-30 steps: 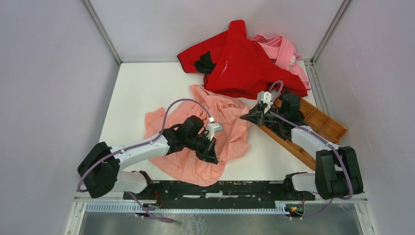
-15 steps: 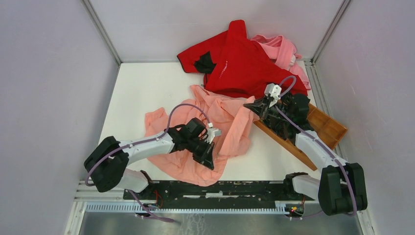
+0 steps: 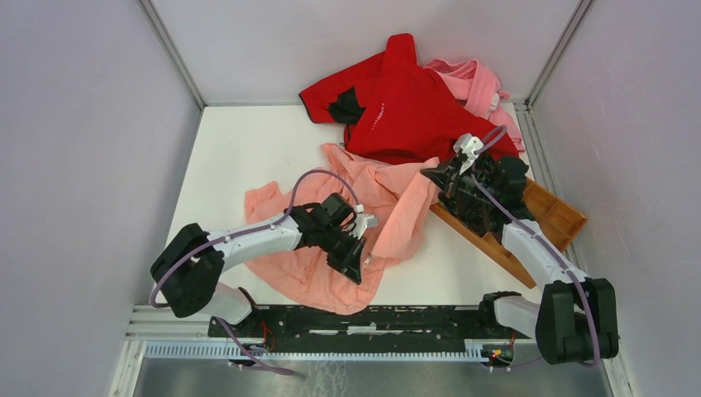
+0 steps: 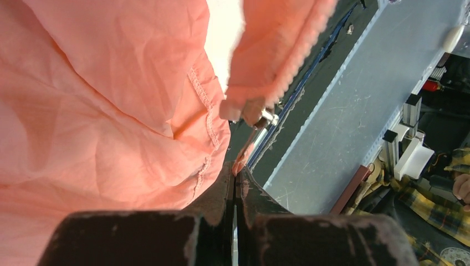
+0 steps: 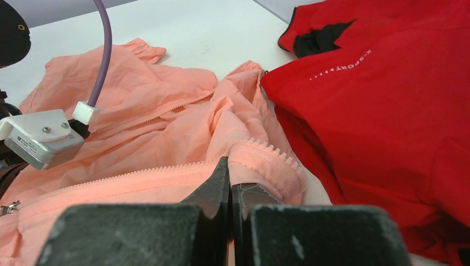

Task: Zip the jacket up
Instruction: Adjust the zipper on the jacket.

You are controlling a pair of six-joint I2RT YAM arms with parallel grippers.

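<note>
A bright red garment (image 3: pixel 405 107) with small white lettering and a black patch lies crumpled at the far edge of the white tabletop (image 3: pixel 240 149), partly riding up the back wall. A paler pink garment (image 3: pixel 481 83) is bunched against its right side. A shallow wooden tray (image 3: pixel 552 213) sits angled along the right edge.

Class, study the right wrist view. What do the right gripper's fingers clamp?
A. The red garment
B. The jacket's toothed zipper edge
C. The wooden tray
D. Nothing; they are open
B: the right gripper is shut on the zipper edge of the jacket, while the red garment lies beside it, not gripped.
</note>
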